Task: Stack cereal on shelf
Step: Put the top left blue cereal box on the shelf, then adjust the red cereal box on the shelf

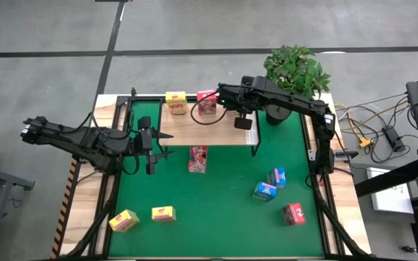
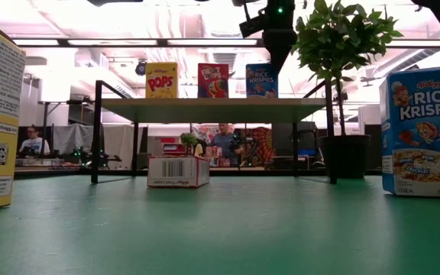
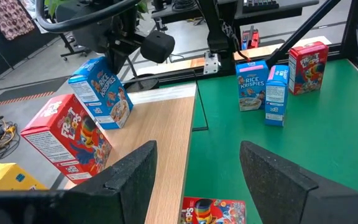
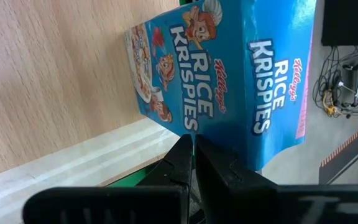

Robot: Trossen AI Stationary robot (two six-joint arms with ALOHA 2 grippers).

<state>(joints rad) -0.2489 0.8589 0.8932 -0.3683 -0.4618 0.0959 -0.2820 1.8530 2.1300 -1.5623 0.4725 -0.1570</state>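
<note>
Low view shows three cereal boxes upright on the shelf: a yellow box, a pink-red box and a blue Rice Krispies box. Right gripper hangs over the blue box with its fingers pressed together, seemingly just clear of the carton, though contact is hard to judge. Left gripper, fingers spread and holding nothing, hovers beside the shelf near a pink-red box lying flat on the green mat. Five more boxes are scattered there.
</note>
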